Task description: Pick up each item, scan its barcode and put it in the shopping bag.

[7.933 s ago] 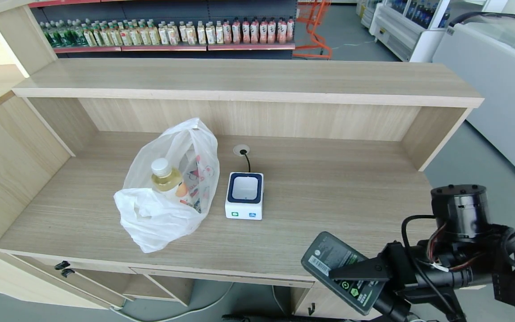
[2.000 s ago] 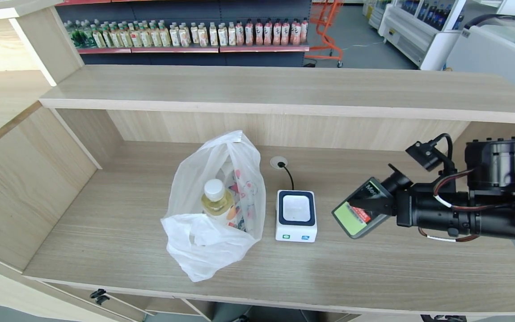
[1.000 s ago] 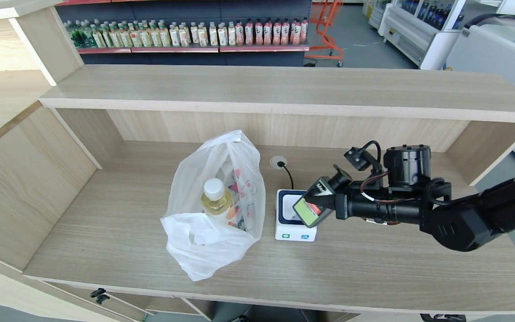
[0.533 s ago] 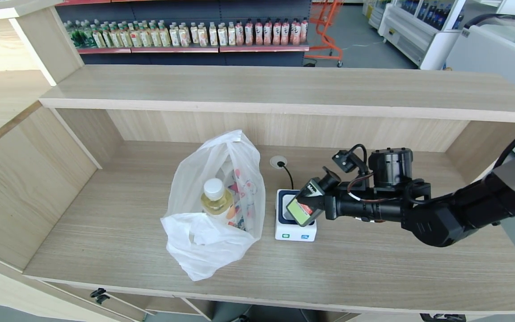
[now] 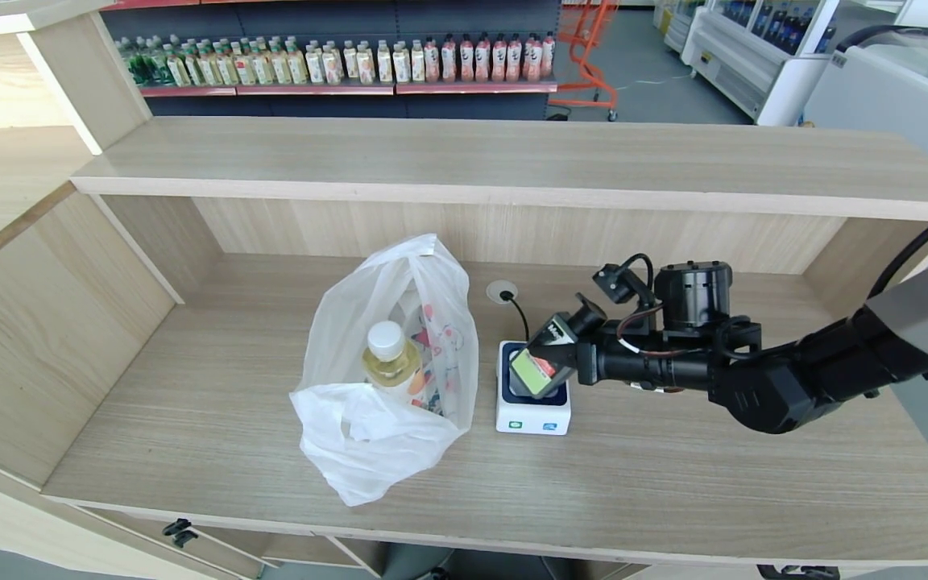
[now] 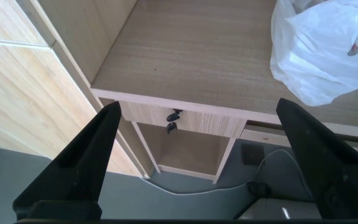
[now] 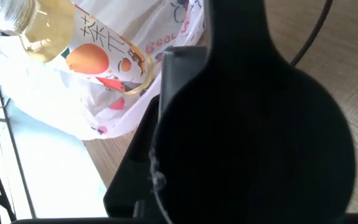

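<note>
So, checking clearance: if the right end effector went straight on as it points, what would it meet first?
Probably the white plastic shopping bag, on its side facing the white box-shaped scanner. The right end effector, gripping a flat green packet, points there, though height is unclear.

The black right gripper (image 5: pixel 551 360) grips a dark packet (image 5: pixel 530 372) with a bright green face and a red patch. Just beneath it, the scanner (image 5: pixel 532 416) is white with a navy frame and small green and blue marks. Past the gripper's tip, the shopping bag (image 5: pixel 351 439) is translucent white with red-pink print, and the bottle (image 5: pixel 390 360) inside it is pale yellow with a white cap, on a light wood-grain counter (image 5: pixel 673 483).
</note>
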Available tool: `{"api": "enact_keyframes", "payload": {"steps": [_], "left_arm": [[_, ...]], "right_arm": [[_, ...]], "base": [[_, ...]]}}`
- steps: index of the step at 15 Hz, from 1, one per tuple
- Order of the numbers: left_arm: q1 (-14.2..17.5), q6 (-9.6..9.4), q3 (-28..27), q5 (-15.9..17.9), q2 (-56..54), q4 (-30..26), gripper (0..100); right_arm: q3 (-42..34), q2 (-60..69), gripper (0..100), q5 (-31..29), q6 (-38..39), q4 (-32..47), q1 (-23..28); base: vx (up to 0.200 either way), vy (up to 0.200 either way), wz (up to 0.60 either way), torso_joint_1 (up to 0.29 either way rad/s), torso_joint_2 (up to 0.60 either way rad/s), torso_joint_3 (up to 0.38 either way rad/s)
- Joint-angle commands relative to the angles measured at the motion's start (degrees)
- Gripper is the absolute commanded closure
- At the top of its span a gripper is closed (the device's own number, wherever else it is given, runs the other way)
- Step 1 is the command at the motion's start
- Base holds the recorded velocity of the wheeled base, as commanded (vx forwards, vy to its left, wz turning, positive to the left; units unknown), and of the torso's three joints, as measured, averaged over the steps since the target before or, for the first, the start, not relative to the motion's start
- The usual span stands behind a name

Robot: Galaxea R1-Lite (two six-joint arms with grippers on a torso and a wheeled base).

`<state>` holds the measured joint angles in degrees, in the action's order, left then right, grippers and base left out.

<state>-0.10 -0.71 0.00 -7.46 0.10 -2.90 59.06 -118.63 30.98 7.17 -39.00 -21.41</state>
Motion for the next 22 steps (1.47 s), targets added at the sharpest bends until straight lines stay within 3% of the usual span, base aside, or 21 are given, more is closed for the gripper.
{"api": "enact_keyframes", "payload": {"steps": [1,7,15,22], "left_arm": [[0.01,0.0,0.0,-0.01,0.08,0.0,0],[0.01,0.0,0.0,-0.01,0.08,0.0,0],[0.01,-0.17,0.0,-0.01,-0.01,0.0,0],[0.01,0.18,0.0,-0.01,-0.01,0.0,0]], "right_arm": [[0.26,6.04,100,0.05,6.54,-0.29,0.05],[-4.83,21.42,100,-2.15,5.22,-0.82,0.14],[-13.98,27.92,100,-1.88,7.33,-0.73,2.6],[-12.83,24.58,100,-1.8,8.74,-0.82,6.03]], "base": [[0.0,0.0,0.0,0.0,0.0,0.0],[0.0,0.0,0.0,0.0,0.0,0.0],[0.0,0.0,0.0,0.0,0.0,0.0],[0.0,0.2,0.0,0.002,0.01,0.002]]}}
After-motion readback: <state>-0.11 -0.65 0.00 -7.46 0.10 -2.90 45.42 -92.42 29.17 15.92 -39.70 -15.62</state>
